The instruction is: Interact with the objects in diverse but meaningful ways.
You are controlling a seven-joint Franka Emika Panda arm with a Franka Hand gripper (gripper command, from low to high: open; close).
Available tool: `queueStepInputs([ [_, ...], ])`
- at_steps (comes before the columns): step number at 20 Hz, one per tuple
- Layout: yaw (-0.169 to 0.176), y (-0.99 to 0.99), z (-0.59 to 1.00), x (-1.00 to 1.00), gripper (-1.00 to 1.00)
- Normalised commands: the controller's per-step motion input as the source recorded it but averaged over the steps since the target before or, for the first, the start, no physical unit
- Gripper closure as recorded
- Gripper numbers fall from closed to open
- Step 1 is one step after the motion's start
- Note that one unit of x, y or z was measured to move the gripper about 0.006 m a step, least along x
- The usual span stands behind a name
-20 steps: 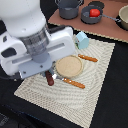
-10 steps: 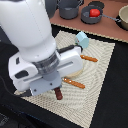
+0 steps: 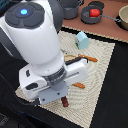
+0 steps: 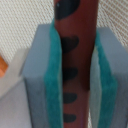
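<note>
My gripper (image 3: 63,98) is shut on a thin brown sausage (image 3: 64,102) and holds it level over the near part of the woven placemat (image 3: 102,75). In the wrist view the sausage (image 4: 75,45), brown with dark marks, lies between the teal pads (image 4: 52,80) of the gripper (image 4: 75,75). A pale blue house-shaped carton (image 3: 82,40) stands on the mat's far side. A red tomato (image 3: 93,12) lies in a grey pot (image 3: 85,18) behind the mat. The yellow box is out of view.
Two wooden-handled utensils (image 3: 88,58) (image 3: 79,85) lie on the mat, partly hidden by my arm. More grey pots (image 3: 70,8) (image 3: 123,18) stand on the brown surface at the back. Black tabletop surrounds the mat.
My arm has moved toward the exterior view's lower right with the sausage in the gripper, and now hides the round tan plate seen earlier on the mat.
</note>
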Motion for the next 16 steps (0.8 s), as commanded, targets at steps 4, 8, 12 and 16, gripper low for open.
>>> queueStepInputs([
  [4, -0.007, 0.0, 0.0, 0.31, -1.0],
  [8, -0.023, 0.01, 0.14, 0.47, -1.0],
  [12, -0.066, 0.15, 0.85, 0.49, -1.0],
  [16, -0.14, 0.23, 0.95, 0.02, -1.0],
])
